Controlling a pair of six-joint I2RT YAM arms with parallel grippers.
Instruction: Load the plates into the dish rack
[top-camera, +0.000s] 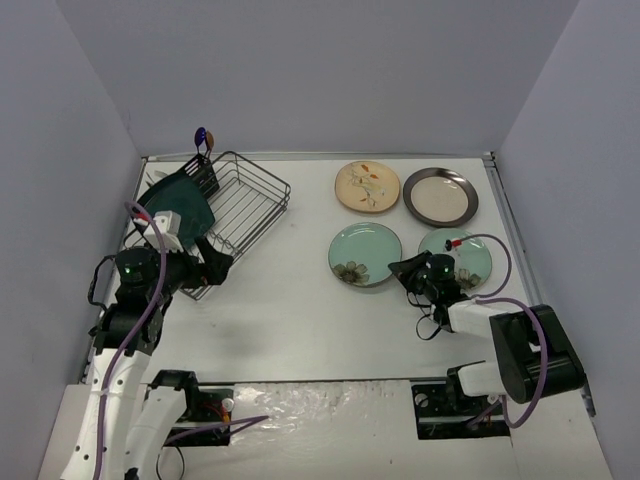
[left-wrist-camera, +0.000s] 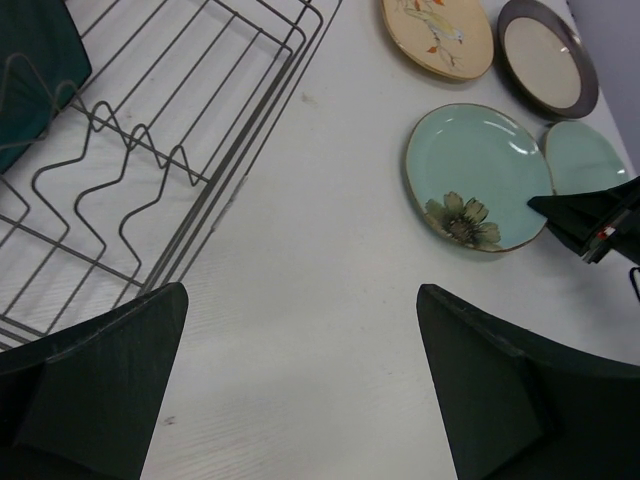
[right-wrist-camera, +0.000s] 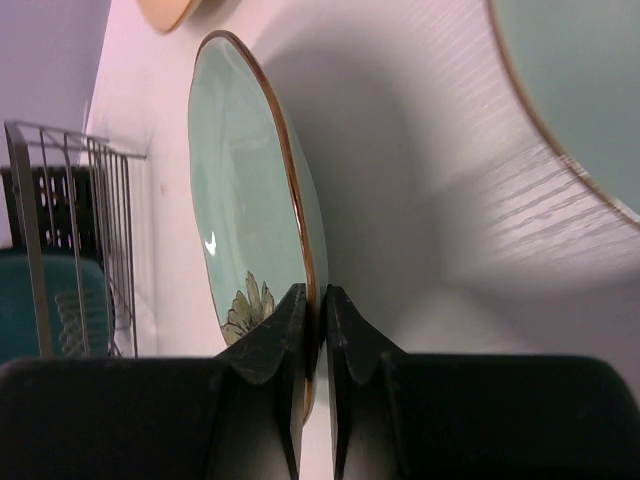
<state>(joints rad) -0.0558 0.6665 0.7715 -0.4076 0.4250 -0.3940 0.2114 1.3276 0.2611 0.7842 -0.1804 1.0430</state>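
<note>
Nearest, the right gripper (top-camera: 397, 266) clamps the flowered plate (top-camera: 365, 254) by its rim just off the table (top-camera: 300, 320); a teal plate (top-camera: 180, 205) stands in the rack (top-camera: 250, 195). Left wrist: left gripper (left-wrist-camera: 300, 295) gapes wide, empty, beside the rack. Right wrist: jaws pinch that plate's edge.

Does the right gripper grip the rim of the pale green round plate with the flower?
Yes, the right gripper pinches the brown-edged rim of the pale green flowered plate.
</note>
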